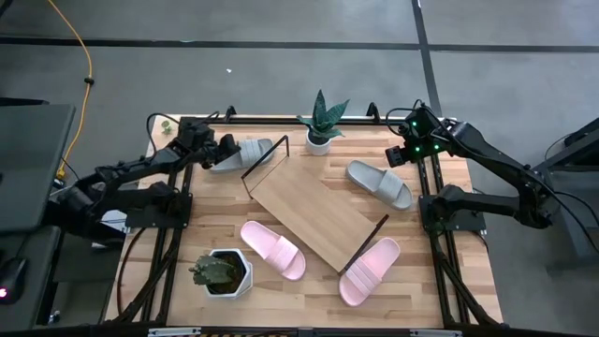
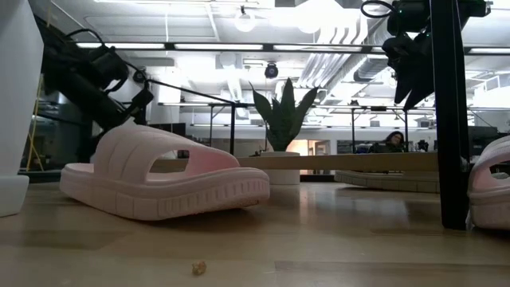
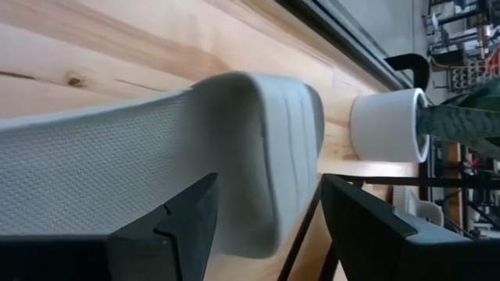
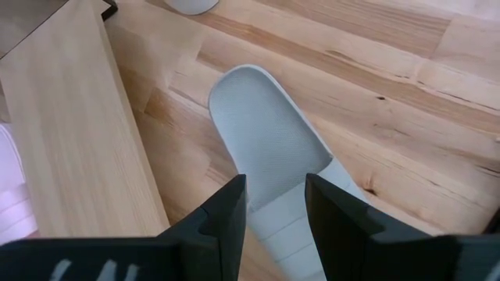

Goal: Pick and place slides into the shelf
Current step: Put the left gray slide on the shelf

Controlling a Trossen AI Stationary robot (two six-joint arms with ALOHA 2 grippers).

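Two light grey slides lie sole-down on the table: one at the far left (image 1: 245, 152) beside the shelf's wire end frame (image 1: 267, 157), one at the far right (image 1: 379, 183). Two pale pink slides (image 1: 273, 249) (image 1: 370, 270) lie toward the near edge, on either side of the shelf. The shelf (image 1: 314, 213) lies diagonally mid-table. My left gripper (image 1: 223, 150) is open and low, and its fingers are above the left grey slide (image 3: 156, 140), on either side of its strap in view. My right gripper (image 1: 398, 156) is open and hovers above the right grey slide (image 4: 266, 140). My left gripper (image 3: 269, 191) comes in low from the table's left. One finger (image 3: 183, 226) is over the slide's footbed and the other (image 3: 367, 226) is past its strap, toward the wire frame. I cannot tell whether either finger touches the slide, which lies flat on the table.
A white pot with a spiky plant (image 1: 321, 126) stands at the far edge between the two grey slides. A second potted plant (image 1: 221, 271) stands near the front left. The black wire frame (image 3: 305, 226) runs close beside my left gripper's outer finger.
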